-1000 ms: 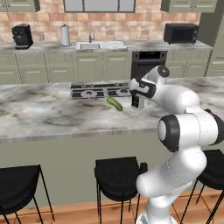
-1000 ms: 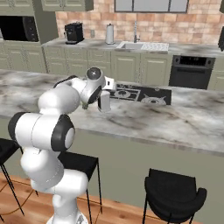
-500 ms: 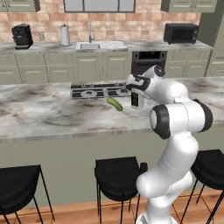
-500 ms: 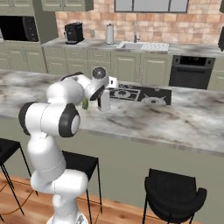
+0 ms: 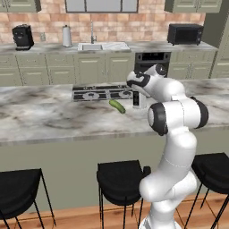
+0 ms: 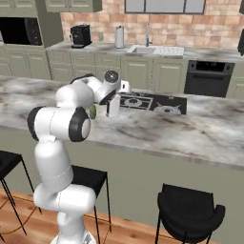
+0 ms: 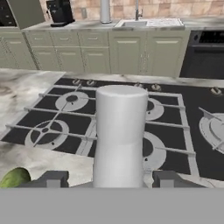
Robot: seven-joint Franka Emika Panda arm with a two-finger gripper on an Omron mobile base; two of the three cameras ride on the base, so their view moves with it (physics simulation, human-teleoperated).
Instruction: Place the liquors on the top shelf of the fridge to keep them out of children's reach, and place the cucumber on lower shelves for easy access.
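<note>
Straddling the upright clear-white bottle (image 7: 120, 135) on the worktop (image 5: 53, 120), the claw (image 7: 105, 179) has fingertips (image 7: 52, 178) either side, apparently not yet clenched; cucumber (image 5: 117, 106) lies beside the bottle.

The tall clear bottle (image 7: 120, 135) stands upright between the gripper (image 7: 105, 178) fingers, blocking the way straight ahead; the cucumber (image 5: 117, 106) lies just beside it on the table (image 5: 40, 120); bare marble lies open either side, the cooktop (image 7: 175, 127) flat behind
</note>
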